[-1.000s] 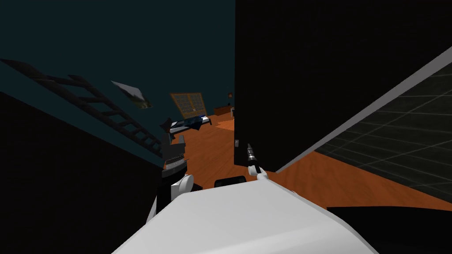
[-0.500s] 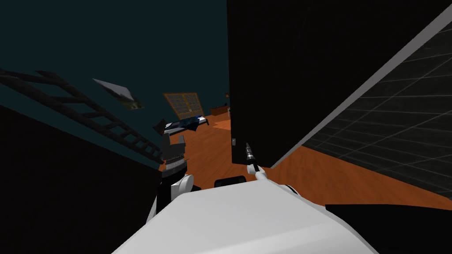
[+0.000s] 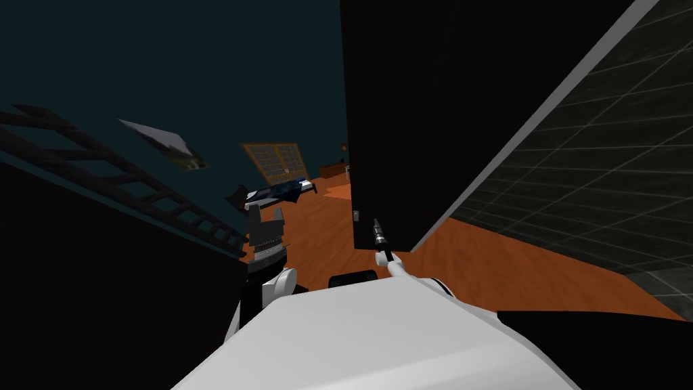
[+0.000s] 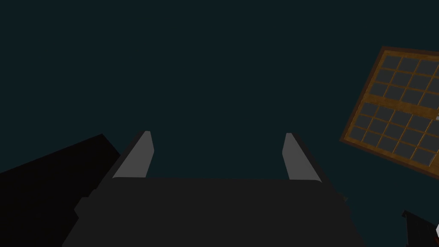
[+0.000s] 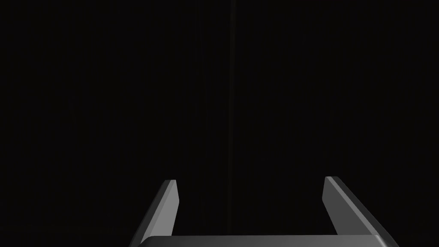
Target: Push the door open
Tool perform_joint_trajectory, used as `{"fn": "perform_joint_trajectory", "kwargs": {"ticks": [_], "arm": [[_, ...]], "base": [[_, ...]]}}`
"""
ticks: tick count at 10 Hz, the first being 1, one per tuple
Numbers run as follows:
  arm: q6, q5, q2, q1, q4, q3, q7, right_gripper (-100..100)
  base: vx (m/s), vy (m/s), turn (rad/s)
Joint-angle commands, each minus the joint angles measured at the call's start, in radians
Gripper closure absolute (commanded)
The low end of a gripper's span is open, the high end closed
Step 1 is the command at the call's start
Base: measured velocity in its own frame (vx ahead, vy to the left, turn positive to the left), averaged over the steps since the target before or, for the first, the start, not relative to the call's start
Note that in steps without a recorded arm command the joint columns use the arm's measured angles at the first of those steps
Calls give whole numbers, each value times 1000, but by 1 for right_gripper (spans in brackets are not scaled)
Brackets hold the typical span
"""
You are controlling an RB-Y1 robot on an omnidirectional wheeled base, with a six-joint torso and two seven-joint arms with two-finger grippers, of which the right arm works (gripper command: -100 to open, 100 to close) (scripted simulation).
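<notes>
The door (image 3: 460, 122) is a tall black slab standing ahead and to the right, with a small grey latch (image 3: 356, 215) on its near edge. My right gripper (image 3: 376, 225) reaches up to the door's face just right of that latch. In the right wrist view its fingers stand open (image 5: 249, 180) close before a flat black surface, the door (image 5: 214, 85), crossed by one faint vertical line. My left gripper (image 3: 265, 213) is raised to the left of the doorway, open (image 4: 217, 133) and holding nothing.
Beyond the door's edge an orange floor (image 3: 318, 223) runs to a bed (image 3: 281, 191) and a wood-framed window (image 3: 277, 162). A dark ladder-like rack (image 3: 135, 183) lines the left wall. A grey door frame strip (image 3: 528, 128) and a dark tiled wall (image 3: 609, 169) lie to the right.
The whole head picture has slid left and the tiled wall on the right has widened, so I have moved. My right gripper stays at the door's face near the latch.
</notes>
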Motion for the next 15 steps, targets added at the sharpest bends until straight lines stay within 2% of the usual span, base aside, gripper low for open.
{"fn": "perform_joint_trajectory", "kwargs": {"ticks": [1, 5, 9, 10, 13, 15], "arm": [[-14, 3, 9, -19, 32, 0, -2, -100], [-30, 12, 41, -54, 79, 2, -6, -100], [-36, 15, 59, -68, 97, 2, -8, -100], [-28, 15, 58, -62, 84, 3, -7, -100], [-29, 15, 46, -62, 86, 3, -7, -100], [-29, 15, 28, -62, 86, 2, -6, -100]], "base": [[-56, 64, -96], [-72, 111, -67], [-63, 172, -7], [-18, 85, -7], [47, -147, -4], [89, -203, -3]]}}
